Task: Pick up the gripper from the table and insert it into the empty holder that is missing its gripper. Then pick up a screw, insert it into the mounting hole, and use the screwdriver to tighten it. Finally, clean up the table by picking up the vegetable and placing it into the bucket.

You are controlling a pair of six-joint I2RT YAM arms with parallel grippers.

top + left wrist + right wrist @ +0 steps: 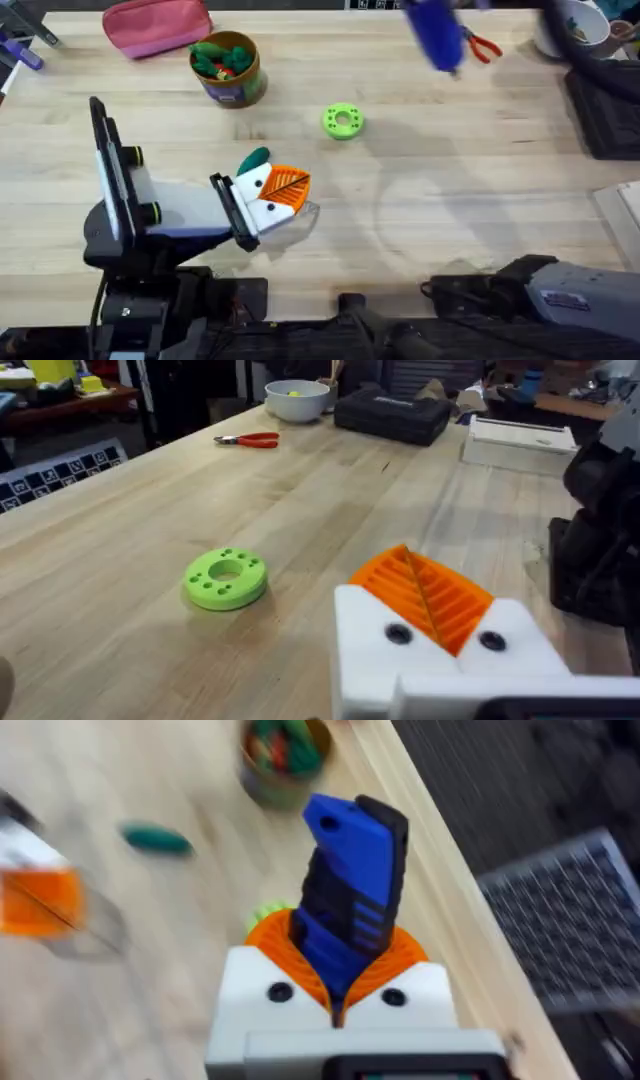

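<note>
Two grippers are at work on your table. Your left gripper (285,195) sits low over the wood near the front, its orange pads pressed together with nothing visible between them. Your right gripper (335,995) is clamped on the blue screwdriver (350,885), whose body stands up between the orange pads; from overhead the screwdriver (435,32) shows as a blurred blue shape high over the far side of the table, close to the red-handled pliers (484,47).

The dark green vegetable (254,158) lies on the table just behind your left gripper, partly covered by it from above. The right wrist view shows the vegetable (157,840) whole, lying apart from the bucket (283,760). The bucket (228,68) stands toward the far left, with green and red toy vegetables inside. A pink pouch (157,25) lies just behind it at the far edge.

A bright green ring (342,121) lies near the middle of the table, between your left gripper and the screwdriver. A white bowl (297,400) and a black case (392,415) sit at the far right corner, and a checkered board lies off the table's edge.

The right wrist view is smeared, so the orange and white shape at its edge is hard to make out. You cannot tell where the holder or the loose orange tip is.
</note>
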